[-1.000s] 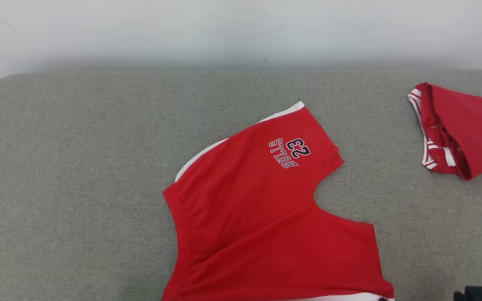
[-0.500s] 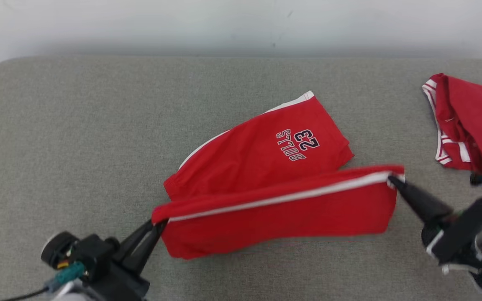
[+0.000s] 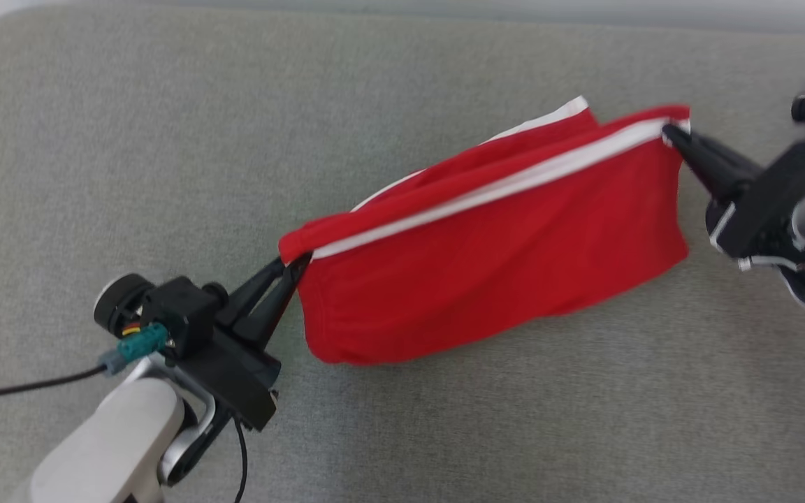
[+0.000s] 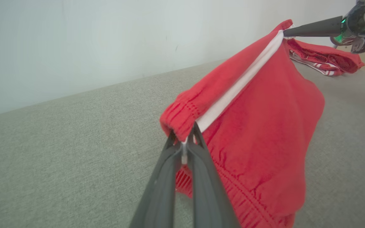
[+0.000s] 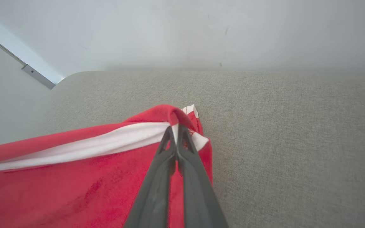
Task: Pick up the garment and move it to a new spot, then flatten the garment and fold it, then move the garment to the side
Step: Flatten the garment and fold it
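Head view: left claw [image 3: 296, 263] clamps the waistband end of the red shorts [image 3: 493, 272], right claw [image 3: 669, 131] clamps the hem end. Shorts hang stretched between them, white stripe [image 3: 486, 193] along the top, over the middle of the grey bench [image 3: 165, 140].

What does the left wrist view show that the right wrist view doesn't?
Left wrist view, of the two: the left gripper shut on the elastic waistband of the red shorts, and a second red garment beyond. Right wrist view, of the two: the rounded corner of the padded surface and a metal wall strip. Both: the right gripper shut on the shorts' other end, white stripe, grey surface, pale wall.
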Controlling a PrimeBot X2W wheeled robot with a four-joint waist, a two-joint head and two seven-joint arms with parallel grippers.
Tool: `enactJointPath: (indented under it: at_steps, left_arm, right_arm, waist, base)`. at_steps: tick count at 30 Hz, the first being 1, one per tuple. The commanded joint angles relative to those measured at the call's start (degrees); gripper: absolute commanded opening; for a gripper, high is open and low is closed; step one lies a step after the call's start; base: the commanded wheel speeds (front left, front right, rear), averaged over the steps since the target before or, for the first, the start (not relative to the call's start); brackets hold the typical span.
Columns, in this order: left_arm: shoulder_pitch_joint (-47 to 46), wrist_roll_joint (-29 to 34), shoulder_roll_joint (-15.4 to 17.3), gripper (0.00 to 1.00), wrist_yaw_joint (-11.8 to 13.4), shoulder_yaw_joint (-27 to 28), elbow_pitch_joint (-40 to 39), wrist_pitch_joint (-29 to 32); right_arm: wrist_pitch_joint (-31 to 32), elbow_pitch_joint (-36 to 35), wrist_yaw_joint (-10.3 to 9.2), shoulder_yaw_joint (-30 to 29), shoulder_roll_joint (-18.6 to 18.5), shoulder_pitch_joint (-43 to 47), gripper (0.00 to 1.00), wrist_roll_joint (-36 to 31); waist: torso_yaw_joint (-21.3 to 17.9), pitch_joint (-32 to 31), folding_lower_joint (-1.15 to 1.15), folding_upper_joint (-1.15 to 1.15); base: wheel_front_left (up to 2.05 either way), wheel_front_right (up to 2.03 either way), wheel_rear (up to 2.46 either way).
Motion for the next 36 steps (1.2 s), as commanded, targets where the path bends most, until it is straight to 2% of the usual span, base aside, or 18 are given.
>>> enactJointPath:
  at_steps: [1, 10, 20, 21, 22, 23, 24, 25, 29, 36]
  left_arm:
    - [-1.09, -0.32, -0.35, 0.0, 0.15, 0.37, 0.62, -0.13]
    - [-4.58, -1.53, -2.21, 0.0, 0.15, -0.67, 2.46, -0.13]
    - [-6.29, -1.6, -3.8, 0.0, 0.15, -1.66, 3.97, -0.14]
    - [-6.35, -1.62, -3.83, 0.0, 0.15, -1.73, 4.13, -0.14]
    - [-6.38, -1.73, -3.82, 0.0, 0.15, -1.82, 4.33, -0.14]
    - [-6.55, -1.49, -3.82, 0.22, 0.15, -1.63, 4.43, -0.14]
    - [-6.52, -1.29, -3.96, 0.48, 0.15, -1.34, 4.52, -0.14]
    - [-6.3, -1.2, -4.08, 1.0, 0.15, -1.02, 4.57, -0.14]
    - [-4.22, -0.35, -4.72, 1.0, 0.15, 1.66, 4.76, -0.14]
    - [2.51, 2.6, -5.53, 1.0, 0.15, 9.01, 2.8, -0.14]
  right_arm:
    - [0.16, 1.6, 0.02, 0.34, 1.0, -1.54, 0.0, -0.17]
    - [0.95, 12.17, 0.03, 4.4, 5.52, -9.79, 0.0, -2.76]
    - [0.07, 15.94, 0.03, 8.11, 7.4, -13.29, 0.0, -2.68]
    - [-0.32, 16.29, 0.02, 8.4, 7.49, -13.36, 0.04, -2.56]
    - [-0.64, 16.58, 0.03, 8.67, 7.63, -13.37, 0.44, -2.36]
    - [-0.86, 16.74, 0.03, 8.99, 7.76, -13.33, 1.0, -2.12]
    - [-1.16, 16.85, 0.03, 9.29, 7.87, -13.14, 1.0, -1.8]
    - [-1.57, 16.88, 0.03, 9.43, 7.84, -13.14, 1.0, -1.65]
    - [-3.84, 16.76, 0.03, 10.26, 7.42, -11.9, 1.0, -0.64]
    - [-9.76, 14.01, 0.03, 13.65, 3.92, -7.92, 1.0, -0.66]
  waist:
    - [2.21, 2.77, -0.01, -0.01]
    - [4.28, 6.08, -0.01, -0.01]
    - [4.25, 6.91, -0.01, -0.01]
    - [4.15, 6.76, -0.01, -0.01]
    - [4.06, 6.63, -0.01, -0.01]
    - [3.98, 6.52, -0.01, -0.01]
    - [3.87, 6.28, -0.01, -0.01]
    - [3.75, 6.08, -0.01, -0.01]
    - [3.43, 4.19, -0.01, -0.01]
    - [3.23, -0.69, -0.01, -0.01]
  base:
    - [0.0, 0.0, 0.0]
    - [0.0, 0.0, 0.0]
    - [0.0, 0.0, 0.0]
    - [0.0, 0.0, 0.0]
    - [0.0, 0.0, 0.0]
    - [0.0, 0.0, 0.0]
    - [0.0, 0.0, 0.0]
    - [0.0, 0.0, 0.0]
    - [0.0, 0.0, 0.0]
    - [0.0, 0.0, 0.0]
